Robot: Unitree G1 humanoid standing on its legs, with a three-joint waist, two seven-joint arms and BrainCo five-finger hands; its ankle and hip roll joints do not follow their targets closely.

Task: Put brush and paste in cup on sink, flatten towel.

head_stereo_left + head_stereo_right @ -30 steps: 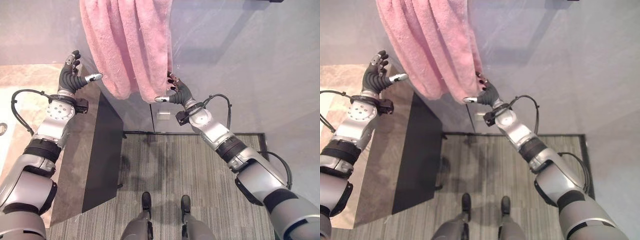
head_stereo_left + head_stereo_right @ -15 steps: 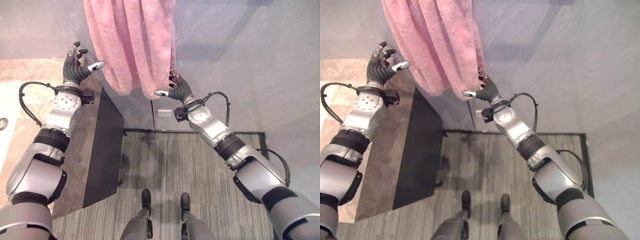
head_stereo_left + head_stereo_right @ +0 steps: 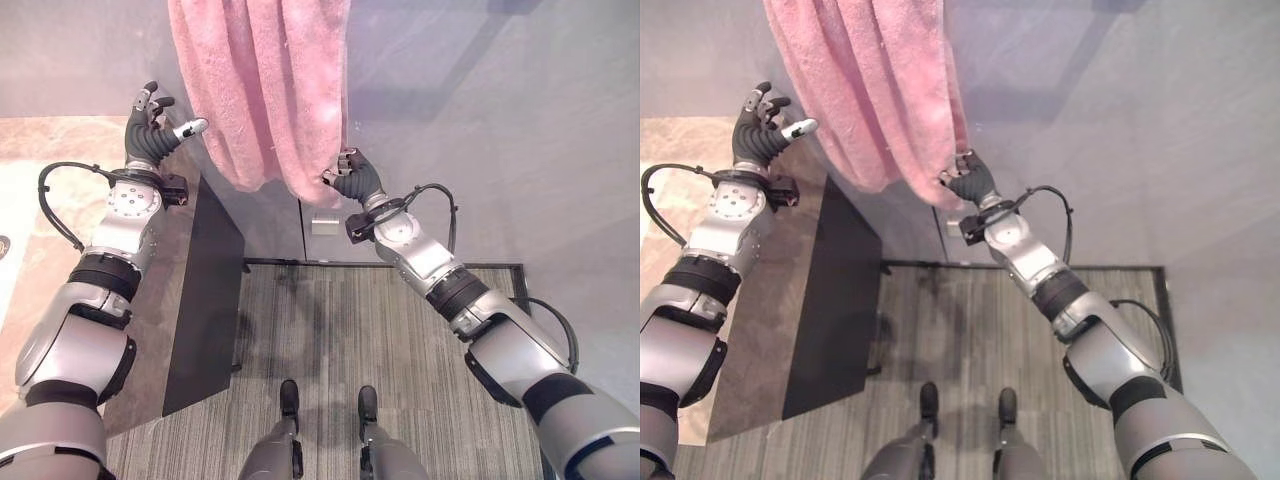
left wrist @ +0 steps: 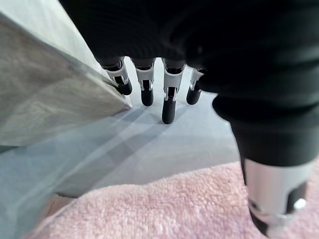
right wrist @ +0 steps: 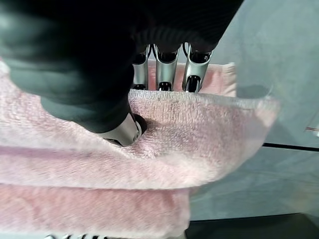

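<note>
A pink towel (image 3: 262,90) hangs bunched in folds against the grey wall. My right hand (image 3: 348,177) is shut on its lower right corner, thumb pressed into the pink towel (image 5: 199,119) with fingers (image 5: 164,64) behind the hem. My left hand (image 3: 152,128) is raised just left of the towel's left edge, fingers straight and apart from the cloth. In the left wrist view, the left hand's fingers (image 4: 168,99) point at the wall and the pink towel (image 4: 164,209) lies beside the thumb, untouched.
A beige stone counter (image 3: 40,210) lies at the left with a dark side panel (image 3: 205,290) below it. A small white socket plate (image 3: 323,226) sits on the wall under the towel. Striped grey floor (image 3: 380,330) spreads below.
My right hand's thumb has closed onto the towel's lower right corner, pinching it. The left hand has hardly moved beside the towel's left edge.
</note>
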